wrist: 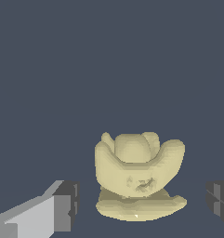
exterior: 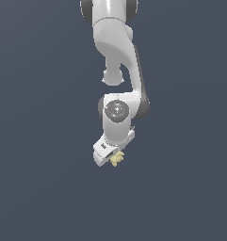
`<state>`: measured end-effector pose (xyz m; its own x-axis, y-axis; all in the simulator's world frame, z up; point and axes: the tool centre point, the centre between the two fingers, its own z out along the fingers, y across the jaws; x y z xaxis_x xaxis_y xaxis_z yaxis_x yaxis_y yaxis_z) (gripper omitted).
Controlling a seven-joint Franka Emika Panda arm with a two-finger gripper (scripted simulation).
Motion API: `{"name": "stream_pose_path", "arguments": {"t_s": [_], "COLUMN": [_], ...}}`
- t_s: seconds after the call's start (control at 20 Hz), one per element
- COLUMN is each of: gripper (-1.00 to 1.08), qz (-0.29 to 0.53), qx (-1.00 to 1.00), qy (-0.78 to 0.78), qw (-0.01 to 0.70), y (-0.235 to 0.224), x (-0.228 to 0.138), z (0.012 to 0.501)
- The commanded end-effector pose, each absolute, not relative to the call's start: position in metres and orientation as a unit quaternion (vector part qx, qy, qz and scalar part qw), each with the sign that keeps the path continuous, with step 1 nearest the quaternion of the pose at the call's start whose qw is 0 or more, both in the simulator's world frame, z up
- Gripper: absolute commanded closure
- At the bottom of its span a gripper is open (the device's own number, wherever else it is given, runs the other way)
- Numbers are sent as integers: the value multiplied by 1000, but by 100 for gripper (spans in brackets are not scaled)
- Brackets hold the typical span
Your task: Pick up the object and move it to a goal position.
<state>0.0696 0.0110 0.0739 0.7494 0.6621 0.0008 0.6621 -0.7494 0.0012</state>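
Note:
The object (exterior: pixel 117 159) is a small pale-yellow lumpy thing with curved lobes, lying on the dark grey floor. In the exterior view it peeks out at the lower right of my white gripper (exterior: pixel 107 157), which hangs low over it and hides most of it. In the wrist view the object (wrist: pixel 137 179) sits between my two fingers: one grey pad (wrist: pixel 66 205) on one side and the other (wrist: pixel 219 202) on the opposite side. The jaws stand wide apart and touch nothing. Gaps show on both sides of the object.
The white arm (exterior: pixel 117 70) reaches down from the top of the exterior view. The plain dark grey floor (exterior: pixel 39 188) surrounds the gripper and object. No goal marker shows.

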Motion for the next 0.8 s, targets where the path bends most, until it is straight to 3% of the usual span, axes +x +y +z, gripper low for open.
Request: {"name": "stream_pose_path", "arguments": {"t_s": [0.0, 0.45, 0.5, 0.75], "gripper": [-92, -92, 108, 108], "qz": [0, 0, 0, 0], "qx": [935, 935, 935, 935], "qy": [354, 356, 356, 356], "qw": [0, 0, 0, 0], "y": [11, 11, 11, 11], "x": [69, 70, 70, 70], "z": [60, 40, 40, 40]}}
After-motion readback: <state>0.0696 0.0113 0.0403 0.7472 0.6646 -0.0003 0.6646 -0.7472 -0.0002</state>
